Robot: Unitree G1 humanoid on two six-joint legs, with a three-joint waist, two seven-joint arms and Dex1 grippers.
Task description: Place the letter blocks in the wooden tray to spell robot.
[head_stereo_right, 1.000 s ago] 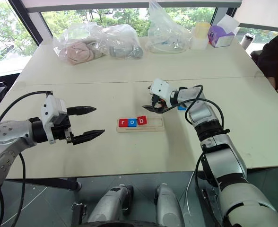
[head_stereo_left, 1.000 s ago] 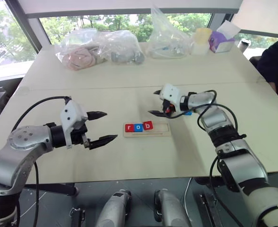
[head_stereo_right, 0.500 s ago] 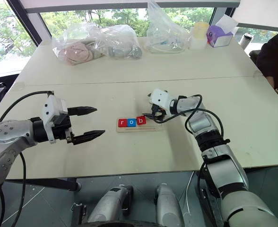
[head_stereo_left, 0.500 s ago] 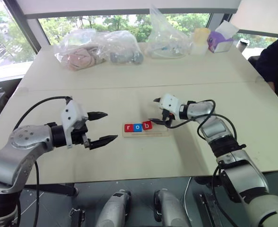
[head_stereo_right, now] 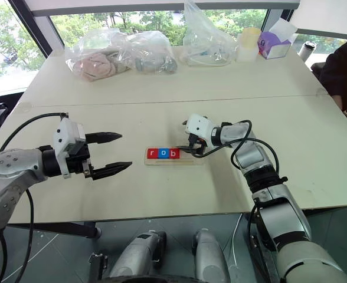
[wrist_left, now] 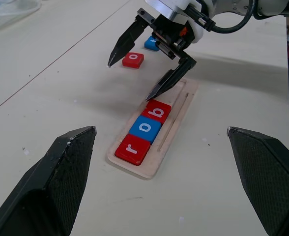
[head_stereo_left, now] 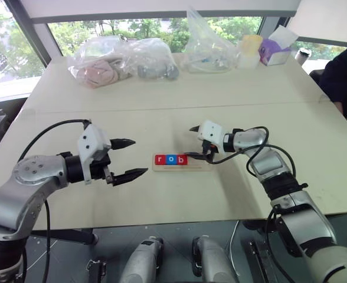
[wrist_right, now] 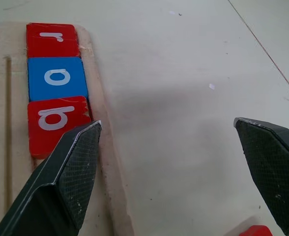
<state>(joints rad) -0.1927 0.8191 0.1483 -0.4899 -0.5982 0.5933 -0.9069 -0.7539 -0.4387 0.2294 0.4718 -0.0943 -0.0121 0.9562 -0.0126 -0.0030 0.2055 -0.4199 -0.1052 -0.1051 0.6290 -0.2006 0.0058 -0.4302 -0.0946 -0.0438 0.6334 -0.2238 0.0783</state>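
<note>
The wooden tray (head_stereo_left: 192,163) lies mid-table with three letter blocks in its left part: red r (head_stereo_left: 160,159), blue o (head_stereo_left: 171,159) and red b (head_stereo_left: 181,159). My right gripper (head_stereo_left: 190,142) is open; its lower fingertip (wrist_left: 152,94) rests at the tray just beside the b block, holding nothing. A loose red o block (wrist_left: 133,59) and a blue block (wrist_left: 152,43) lie on the table beyond that gripper. Left of the tray my left gripper (head_stereo_left: 139,157) hovers open and empty.
Plastic bags (head_stereo_left: 123,65) with soft items, another bag (head_stereo_left: 212,47), a yellow cup (head_stereo_left: 253,44) and a purple tissue box (head_stereo_left: 274,52) stand along the far edge. A person's dark sleeve (head_stereo_left: 346,76) is at the right edge. The tray's right part is bare.
My right gripper has come back and down to the tray. The b block, earlier sitting a little askew, now lies in line with r and o. The left gripper stayed still.
</note>
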